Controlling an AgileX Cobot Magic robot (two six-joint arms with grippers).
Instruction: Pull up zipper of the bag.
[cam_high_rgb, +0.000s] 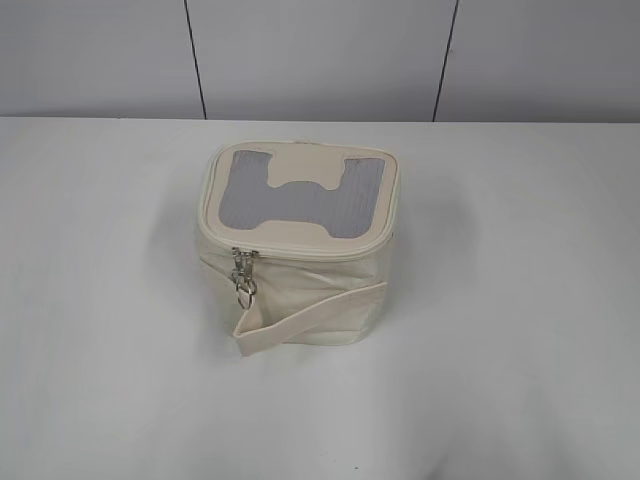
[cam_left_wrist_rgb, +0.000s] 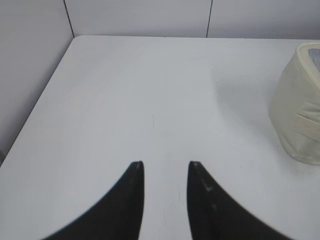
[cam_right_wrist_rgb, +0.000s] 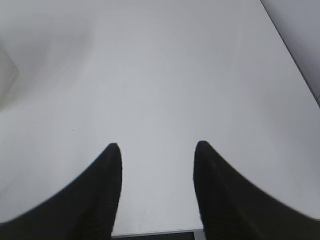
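Cream bag (cam_high_rgb: 297, 245) sits alone on white table (cam_high_rgb: 520, 330), left pincer (cam_left_wrist_rgb: 165, 165) and right pincer (cam_right_wrist_rgb: 157, 146) both parted, empty

A cream box-shaped bag (cam_high_rgb: 300, 250) is sitting upright at the centre of the exterior frame, its lid showing a grey H-shaped panel. Two metal zipper pulls (cam_high_rgb: 244, 272) are hanging together at the front left corner, just above a strap (cam_high_rgb: 310, 318) slanting across the front.

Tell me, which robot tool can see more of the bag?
The left tool. Its wrist view shows the cream fabric bag at the right edge, while the right tool sees only a sliver of it at the left edge.
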